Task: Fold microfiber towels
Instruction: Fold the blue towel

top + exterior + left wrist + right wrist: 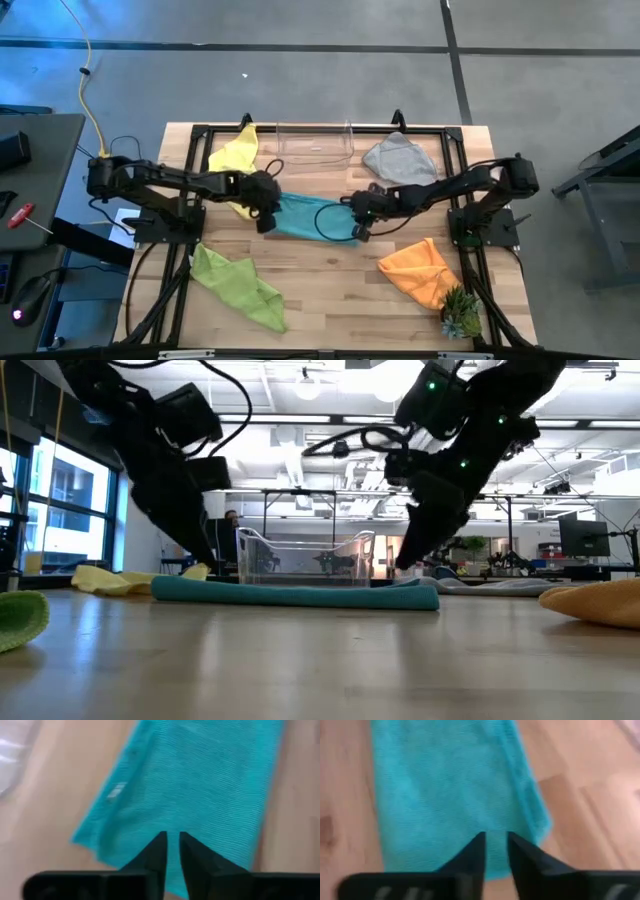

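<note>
A teal blue towel (310, 217) lies folded into a flat strip in the middle of the table (300, 593). My left gripper (266, 218) slants down over the strip's left end (171, 836), its fingers a narrow gap apart. My right gripper (360, 228) slants down over the strip's right end (495, 836), likewise narrowly open. In both wrist views flat teal cloth shows through the gap, with none of it pinched. The yellow towel (238, 160), grey towel (400, 158), orange towel (420, 268) and lime green towel (235, 285) lie crumpled around it.
A clear plastic bin (315, 142) stands at the table's far edge, behind the teal strip. A small spiky plant (460, 315) sits at the near right corner. Bare wood shows between the teal strip and the table's near edge (330, 290).
</note>
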{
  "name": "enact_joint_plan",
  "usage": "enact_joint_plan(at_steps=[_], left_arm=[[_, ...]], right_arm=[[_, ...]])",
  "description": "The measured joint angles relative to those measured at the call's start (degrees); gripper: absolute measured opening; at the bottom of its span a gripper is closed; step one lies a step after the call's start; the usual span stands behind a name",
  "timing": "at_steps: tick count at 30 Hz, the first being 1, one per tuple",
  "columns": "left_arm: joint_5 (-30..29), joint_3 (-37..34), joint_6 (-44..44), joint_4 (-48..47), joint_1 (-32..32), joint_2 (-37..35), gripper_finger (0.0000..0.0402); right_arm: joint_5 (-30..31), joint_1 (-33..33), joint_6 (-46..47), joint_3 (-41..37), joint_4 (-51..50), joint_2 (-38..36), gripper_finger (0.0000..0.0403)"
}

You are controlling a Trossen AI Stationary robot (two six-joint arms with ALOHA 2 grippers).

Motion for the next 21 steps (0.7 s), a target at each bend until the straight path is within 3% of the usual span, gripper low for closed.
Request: enact_joint_plan(at_steps=[3,7,11,21], left_arm=[[0.74,-1.62,-0.10,2.48,-1.75,0.34,0.0005],[1.09,-3.41,-0.42,4.41,-4.39,1.18,0.0008],[1.53,-3.79,-1.32,5.00,-7.54,2.98,0.0001],[1.11,-3.79,-6.61,14.12,-15.37,8.51,0.0000]], right_arm=[[-1.10,0.06,-0.31,-0.02,0.26,1.99,0.0009],[-3.55,-0.93,0.11,-0.02,-0.39,3.89,0.0027],[-3.75,-2.25,-0.25,-0.02,-2.11,4.70,0.0019],[0.14,-7.38,-5.40,-0.09,-8.57,2.10,0.0006]])
